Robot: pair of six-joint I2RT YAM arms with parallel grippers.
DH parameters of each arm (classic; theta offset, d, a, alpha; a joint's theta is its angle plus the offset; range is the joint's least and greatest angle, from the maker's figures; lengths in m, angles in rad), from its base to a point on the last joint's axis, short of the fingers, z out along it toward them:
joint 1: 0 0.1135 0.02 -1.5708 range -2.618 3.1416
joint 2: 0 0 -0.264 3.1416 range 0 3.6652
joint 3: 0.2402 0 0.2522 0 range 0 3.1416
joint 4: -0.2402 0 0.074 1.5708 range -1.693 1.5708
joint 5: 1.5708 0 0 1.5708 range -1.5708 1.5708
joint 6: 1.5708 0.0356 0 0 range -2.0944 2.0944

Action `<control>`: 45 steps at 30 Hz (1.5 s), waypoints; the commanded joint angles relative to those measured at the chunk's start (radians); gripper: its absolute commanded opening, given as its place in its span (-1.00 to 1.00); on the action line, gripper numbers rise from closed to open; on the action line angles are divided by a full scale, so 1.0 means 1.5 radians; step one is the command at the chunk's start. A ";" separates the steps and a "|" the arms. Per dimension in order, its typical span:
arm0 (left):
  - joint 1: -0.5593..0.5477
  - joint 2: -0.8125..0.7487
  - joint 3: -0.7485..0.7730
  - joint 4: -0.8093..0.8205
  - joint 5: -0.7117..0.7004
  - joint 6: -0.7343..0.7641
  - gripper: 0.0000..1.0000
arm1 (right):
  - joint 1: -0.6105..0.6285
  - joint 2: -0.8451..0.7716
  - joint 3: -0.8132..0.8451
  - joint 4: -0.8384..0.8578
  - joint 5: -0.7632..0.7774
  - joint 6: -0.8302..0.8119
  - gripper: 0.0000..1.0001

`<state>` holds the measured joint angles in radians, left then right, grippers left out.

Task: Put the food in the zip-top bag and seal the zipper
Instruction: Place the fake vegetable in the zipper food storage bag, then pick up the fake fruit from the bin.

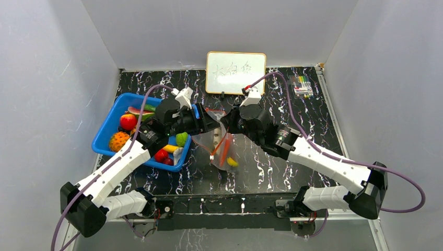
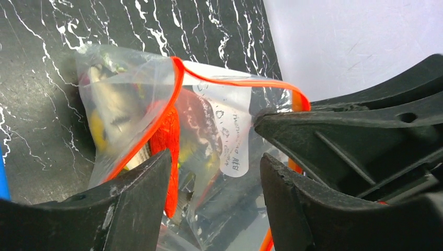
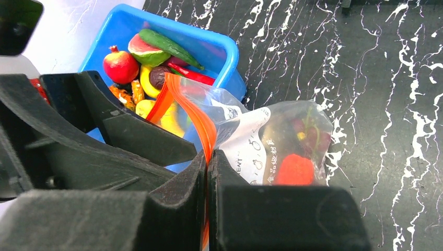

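Note:
The clear zip-top bag hangs between my two grippers at the table's middle, its bottom on the table. It holds food: a red piece, dark grapes and a yellow banana. My right gripper is shut on the red-orange zipper at the bag's mouth. My left gripper is open; its fingers are at the bag's open mouth. More food lies in the blue basket.
The blue basket stands at the left, under my left arm. A whiteboard leans against the back wall. A small box of markers sits at the back right. Grey walls close in three sides.

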<state>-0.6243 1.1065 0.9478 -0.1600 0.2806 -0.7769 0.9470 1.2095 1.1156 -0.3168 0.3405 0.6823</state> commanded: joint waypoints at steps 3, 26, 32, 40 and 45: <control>-0.003 -0.030 0.055 -0.047 -0.053 0.039 0.29 | 0.000 -0.034 0.003 0.056 0.006 0.004 -1.00; 0.012 -0.060 0.165 -0.167 -0.463 0.217 0.81 | 0.000 -0.078 -0.020 0.035 0.023 0.000 -1.00; 0.143 -0.027 0.126 -0.140 -0.341 0.187 0.66 | 0.001 -0.089 -0.026 0.035 0.024 -0.001 -1.00; 0.302 0.015 0.087 -0.139 -0.321 0.200 0.75 | 0.001 -0.104 -0.030 0.028 0.032 -0.003 -1.00; 0.403 0.048 0.084 -0.150 -0.368 0.243 0.97 | 0.001 -0.108 -0.026 0.020 0.038 -0.009 -1.00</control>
<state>-0.1131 1.1683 1.0771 -0.3771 -0.2218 -0.4698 0.9470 1.0863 1.0630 -0.3416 0.3668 0.6807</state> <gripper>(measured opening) 0.978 0.009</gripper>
